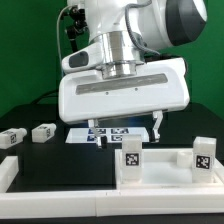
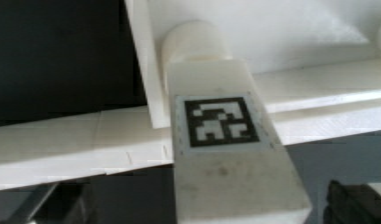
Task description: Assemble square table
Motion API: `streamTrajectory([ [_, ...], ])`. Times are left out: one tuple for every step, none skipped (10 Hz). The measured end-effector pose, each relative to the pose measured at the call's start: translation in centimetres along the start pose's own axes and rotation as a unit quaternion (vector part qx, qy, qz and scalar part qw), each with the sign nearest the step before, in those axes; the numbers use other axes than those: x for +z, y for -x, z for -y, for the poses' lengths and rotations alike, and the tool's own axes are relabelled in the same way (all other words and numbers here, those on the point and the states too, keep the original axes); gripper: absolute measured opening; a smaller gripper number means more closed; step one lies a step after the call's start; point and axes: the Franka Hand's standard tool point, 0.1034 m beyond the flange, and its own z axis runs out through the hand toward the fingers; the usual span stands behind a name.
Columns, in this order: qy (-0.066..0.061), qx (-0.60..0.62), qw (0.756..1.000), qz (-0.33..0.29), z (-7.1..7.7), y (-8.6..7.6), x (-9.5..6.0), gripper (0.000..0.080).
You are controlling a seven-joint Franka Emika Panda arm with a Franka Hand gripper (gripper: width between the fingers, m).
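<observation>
In the exterior view my gripper (image 1: 128,135) hangs open just above and behind an upright white leg block (image 1: 130,160) with a black-and-white tag. A second tagged leg block (image 1: 203,155) stands upright to the exterior view's right. Both stand on the white square slab (image 1: 165,172). In the wrist view the tagged leg (image 2: 219,120) runs between my dark fingertips (image 2: 356,200), with gaps on both sides of it. My gripper (image 2: 205,205) holds nothing. The slab's raised rim (image 2: 71,130) crosses behind the leg.
Two loose tagged leg blocks (image 1: 10,140) (image 1: 43,131) lie on the black table at the exterior view's left. The marker board (image 1: 110,133) lies behind my fingers. A white border bar (image 1: 10,178) runs along the front left.
</observation>
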Motion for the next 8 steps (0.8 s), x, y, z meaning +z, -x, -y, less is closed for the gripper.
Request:
streamTrajectory([
  [0.0, 0.0, 1.0, 0.0, 0.0, 0.0, 0.0, 0.0647],
  [0.0, 0.0, 1.0, 0.0, 0.0, 0.01, 0.0, 0.0647],
  [0.0, 0.0, 1.0, 0.0, -0.01, 0.01, 0.01, 0.0648],
  [0.0, 0.0, 1.0, 0.0, -0.01, 0.02, 0.01, 0.0648],
  [0.0, 0.0, 1.0, 0.0, -0.01, 0.02, 0.01, 0.0648],
  [0.0, 0.0, 1.0, 0.0, -0.01, 0.03, 0.01, 0.0648],
  [0.0, 0.001, 1.0, 0.001, -0.01, 0.04, 0.02, 0.0648],
  [-0.016, 0.046, 0.998, 0.035, 0.92, 0.57, 0.13, 0.0648],
])
